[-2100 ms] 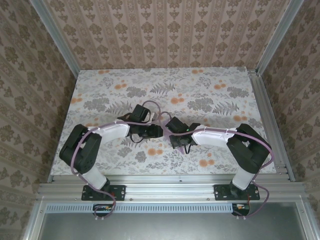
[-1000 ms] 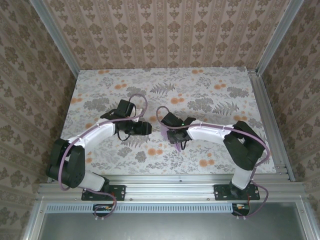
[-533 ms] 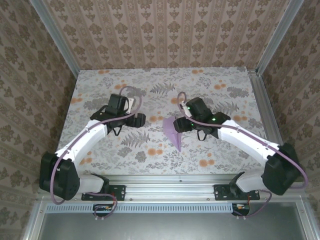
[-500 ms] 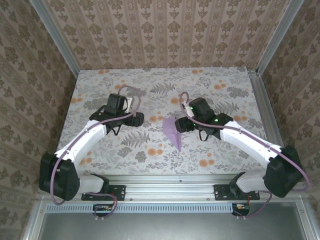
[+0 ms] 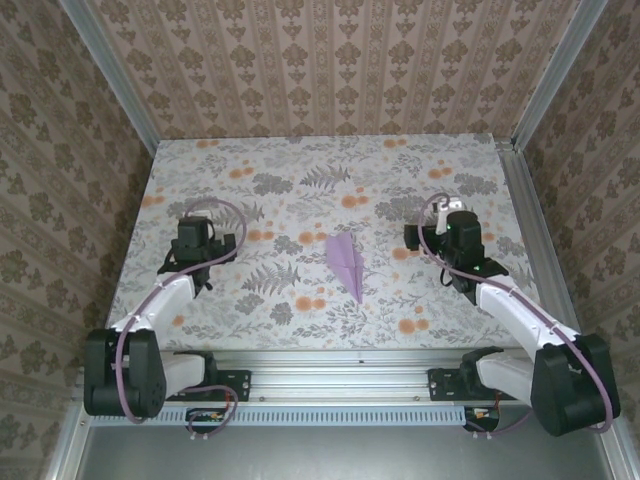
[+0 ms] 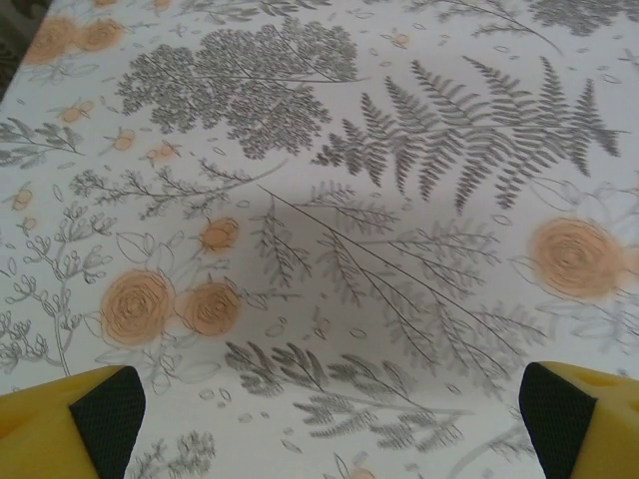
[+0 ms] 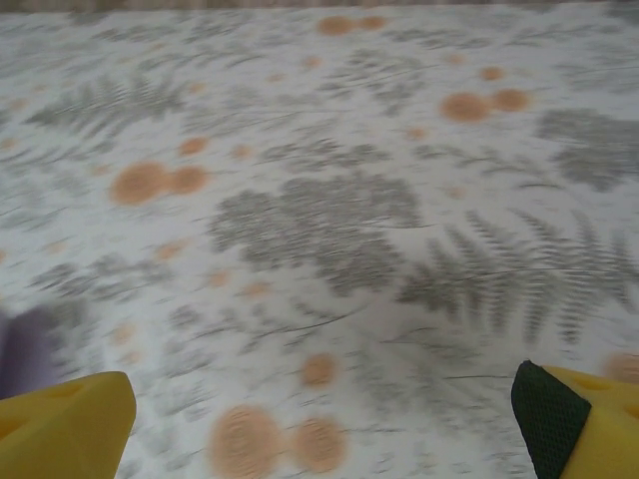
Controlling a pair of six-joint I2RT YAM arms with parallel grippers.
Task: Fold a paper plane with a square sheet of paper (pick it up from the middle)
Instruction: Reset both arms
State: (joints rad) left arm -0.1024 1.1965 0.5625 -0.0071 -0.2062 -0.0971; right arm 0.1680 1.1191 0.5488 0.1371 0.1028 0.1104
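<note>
Right end effector [image 7: 319, 424] gapes wide over floral tablecloth [image 7: 319, 220], paper plane [image 7: 24, 351] at left

The slim, pointed lavender paper plane [image 5: 345, 263] lies flat near the middle of the worktop [image 5: 300, 180], slightly toward its near edge. Its centre crease faces up, and its nose points at that edge.

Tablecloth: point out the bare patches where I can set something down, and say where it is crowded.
Bare: the far strip of the tablecloth along the back wall; the patch between the left arm and the paper plane; the patch between the plane and the right arm. Crowded: the middle, where the plane lies, and the near side edges under both arms.
</note>
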